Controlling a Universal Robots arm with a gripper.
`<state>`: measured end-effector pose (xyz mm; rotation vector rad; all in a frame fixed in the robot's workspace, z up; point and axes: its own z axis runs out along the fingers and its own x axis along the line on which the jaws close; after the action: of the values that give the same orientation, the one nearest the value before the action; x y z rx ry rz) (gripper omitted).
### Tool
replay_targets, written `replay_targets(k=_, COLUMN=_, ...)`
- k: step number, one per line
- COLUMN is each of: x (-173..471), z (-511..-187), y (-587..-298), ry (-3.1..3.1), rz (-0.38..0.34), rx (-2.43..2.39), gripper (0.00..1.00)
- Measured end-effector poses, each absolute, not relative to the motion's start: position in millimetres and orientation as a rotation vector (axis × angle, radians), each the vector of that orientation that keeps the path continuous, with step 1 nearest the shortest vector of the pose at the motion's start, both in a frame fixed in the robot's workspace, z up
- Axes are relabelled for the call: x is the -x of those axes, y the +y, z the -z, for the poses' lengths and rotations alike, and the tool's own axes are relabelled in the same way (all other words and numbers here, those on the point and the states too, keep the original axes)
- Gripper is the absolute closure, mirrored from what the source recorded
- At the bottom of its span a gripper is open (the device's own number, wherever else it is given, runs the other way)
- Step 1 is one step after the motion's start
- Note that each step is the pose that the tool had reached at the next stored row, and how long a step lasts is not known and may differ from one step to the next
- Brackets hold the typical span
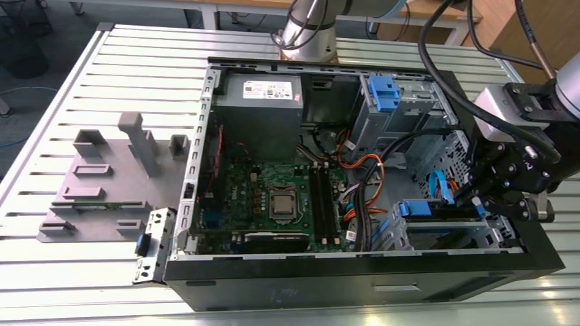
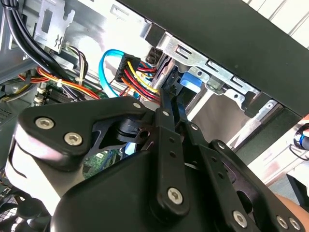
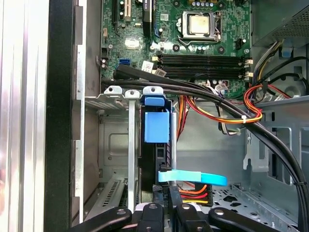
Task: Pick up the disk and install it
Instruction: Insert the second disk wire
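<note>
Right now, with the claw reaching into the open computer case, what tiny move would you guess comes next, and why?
Probably a short, careful push deeper along the bay. In the first wrist view the disk, standing on edge in its blue carrier, is already inside the metal drive cage, with the gripper at its rear end. The light-blue cable lies across that end, so I would go slowly.

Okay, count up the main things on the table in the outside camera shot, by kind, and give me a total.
Open computer case: 1
Grey slotted stand: 1
Disk in blue carrier: 1
Blue plastic bracket: 1
Gripper: 1
Total: 5
</note>
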<state>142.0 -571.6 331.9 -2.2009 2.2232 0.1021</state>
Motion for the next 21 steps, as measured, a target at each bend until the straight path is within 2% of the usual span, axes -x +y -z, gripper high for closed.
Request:
replay_targets(k=13, x=-142.0, z=-325.0, y=-571.4, ry=2.222, rz=-0.104, rx=2.200, gripper=0.84)
replay_targets(k=15, x=-142.0, z=-324.6, y=-571.6, ry=2.222, rz=-0.104, rx=2.200, gripper=0.82)
replay_targets(k=16, x=-142.0, z=-325.1, y=-571.6, ry=2.223, rz=-0.103, rx=2.200, gripper=0.76)
replay_targets(k=21, x=-142.0, z=-326.6, y=-571.6, ry=2.223, rz=-0.102, rx=2.201, gripper=0.76)
